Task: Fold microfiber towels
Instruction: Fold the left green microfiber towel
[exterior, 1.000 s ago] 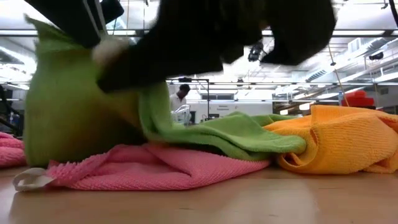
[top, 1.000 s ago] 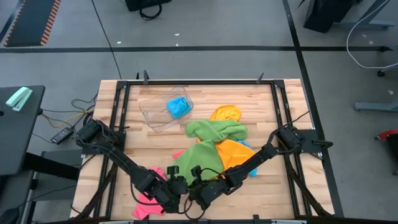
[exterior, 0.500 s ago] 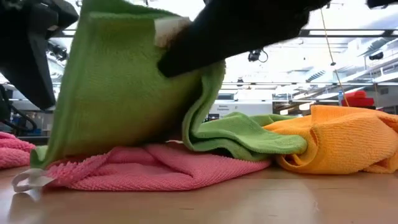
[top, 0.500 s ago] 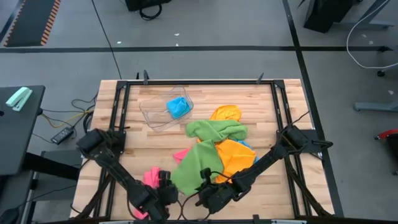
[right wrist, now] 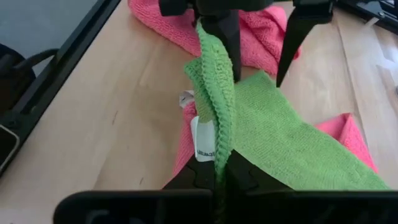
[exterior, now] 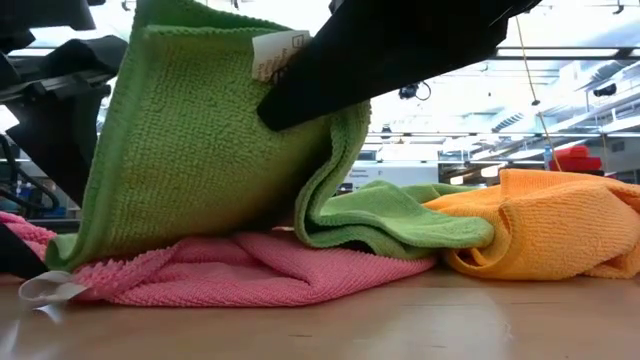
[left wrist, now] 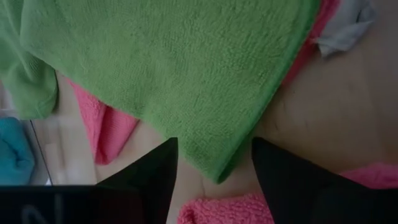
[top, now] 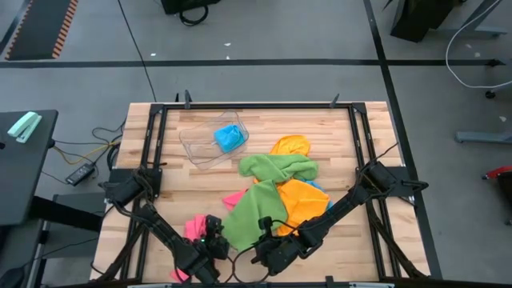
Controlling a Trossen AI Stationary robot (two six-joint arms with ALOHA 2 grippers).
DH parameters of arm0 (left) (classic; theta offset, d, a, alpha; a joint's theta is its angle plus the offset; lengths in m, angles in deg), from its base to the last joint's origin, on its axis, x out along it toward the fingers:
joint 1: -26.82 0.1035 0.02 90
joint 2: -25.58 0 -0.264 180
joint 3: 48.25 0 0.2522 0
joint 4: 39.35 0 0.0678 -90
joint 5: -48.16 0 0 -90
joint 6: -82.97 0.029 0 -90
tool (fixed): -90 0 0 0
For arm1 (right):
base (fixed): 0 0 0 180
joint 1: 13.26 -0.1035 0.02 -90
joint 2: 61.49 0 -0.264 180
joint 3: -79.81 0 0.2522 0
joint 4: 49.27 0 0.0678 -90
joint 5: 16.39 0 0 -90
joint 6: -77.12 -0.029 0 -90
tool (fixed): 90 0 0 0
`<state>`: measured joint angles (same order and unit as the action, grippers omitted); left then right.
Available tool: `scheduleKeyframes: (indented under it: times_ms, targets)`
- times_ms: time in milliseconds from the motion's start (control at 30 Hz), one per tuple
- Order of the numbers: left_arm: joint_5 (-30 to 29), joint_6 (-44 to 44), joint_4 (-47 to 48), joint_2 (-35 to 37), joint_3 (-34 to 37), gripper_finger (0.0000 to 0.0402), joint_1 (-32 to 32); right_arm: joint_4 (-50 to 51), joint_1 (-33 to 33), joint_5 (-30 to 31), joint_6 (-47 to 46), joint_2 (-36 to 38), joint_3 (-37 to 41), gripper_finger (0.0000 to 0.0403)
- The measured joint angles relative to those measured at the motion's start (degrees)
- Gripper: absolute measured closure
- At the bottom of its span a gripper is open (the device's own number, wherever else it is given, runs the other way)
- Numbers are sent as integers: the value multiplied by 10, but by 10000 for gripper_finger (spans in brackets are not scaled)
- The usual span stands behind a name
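Nothing legible anywhere. A white care tag sewn to the edge of the green towel carries a line of small dark print, too fine to make out; the same tag shows faint marks in the low view, equally unreadable. Far back in the room, a pale sign bears some lettering, also too small to decipher.

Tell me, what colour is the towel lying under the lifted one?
Pink towel, clearest in the low view.
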<state>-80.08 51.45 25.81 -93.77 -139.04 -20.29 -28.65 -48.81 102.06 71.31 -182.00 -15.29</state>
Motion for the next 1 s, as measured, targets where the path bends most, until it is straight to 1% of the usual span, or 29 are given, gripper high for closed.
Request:
scheduleKeyframes:
  times_ms: [100,167,233,333,367,433,567,633,733,800,867,1000]
  targets:
    - [1,11,1,-1,1,217,-1,-1,0,-11,0,0,0,395]
    - [5,21,2,-1,1,249,-1,-5,0,-15,-1,0,0,395]
    - [10,22,3,-2,2,295,-1,-12,0,-25,-4,0,0,392]
    - [26,22,0,-3,2,374,0,-27,0,-37,-12,0,0,381]
    - [34,22,3,-3,-1,386,0,-31,0,-37,-16,0,0,377]
    - [64,22,14,1,-12,387,1,-35,0,-44,-29,0,0,370]
    - [116,22,24,20,-42,391,-4,-59,-1,-79,-53,-6,0,368]
    - [136,22,19,27,-52,395,-5,-64,-5,-90,-57,-7,4,367]
    - [160,11,-15,27,-64,391,-5,-58,-13,-101,-60,-7,11,366]
    - [175,7,-50,27,-69,387,-4,-43,-22,-112,-38,-6,12,366]
    - [178,7,-81,27,-70,387,-4,-36,-30,-117,-20,-4,12,366]
    - [180,7,-98,29,-70,395,-5,-24,-33,-123,-13,9,12,366]
